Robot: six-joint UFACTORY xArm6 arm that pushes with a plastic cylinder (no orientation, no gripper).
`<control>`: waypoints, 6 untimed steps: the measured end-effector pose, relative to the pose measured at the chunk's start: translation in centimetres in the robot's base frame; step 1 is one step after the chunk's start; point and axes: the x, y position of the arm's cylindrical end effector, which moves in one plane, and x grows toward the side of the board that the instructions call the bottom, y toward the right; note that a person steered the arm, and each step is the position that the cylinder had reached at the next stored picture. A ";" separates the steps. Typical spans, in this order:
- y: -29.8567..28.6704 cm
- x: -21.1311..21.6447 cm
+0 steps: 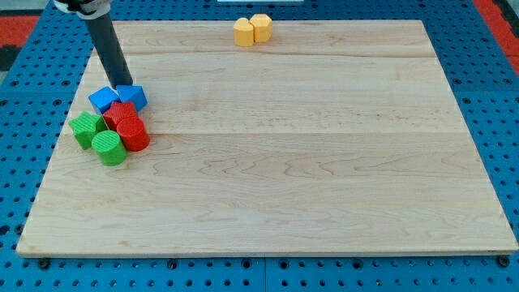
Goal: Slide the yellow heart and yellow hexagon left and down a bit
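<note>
The yellow hexagon [243, 32] and the yellow heart [261, 27] sit touching each other at the view's top edge of the wooden board [324, 162], the hexagon on the right. My tip [122, 83] is far to their left, at the upper side of the block cluster, touching or just above the two blue blocks [103, 99] [132, 96].
Below the blue blocks lie a red star-like block [120, 113], a red cylinder [133, 135], a green star-like block [85, 128] and a green cylinder [108, 148], all bunched together near the board's left edge.
</note>
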 end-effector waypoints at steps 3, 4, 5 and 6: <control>10.8 3.0; 12.1 2.9; 11.5 0.6; 23.8 -4.4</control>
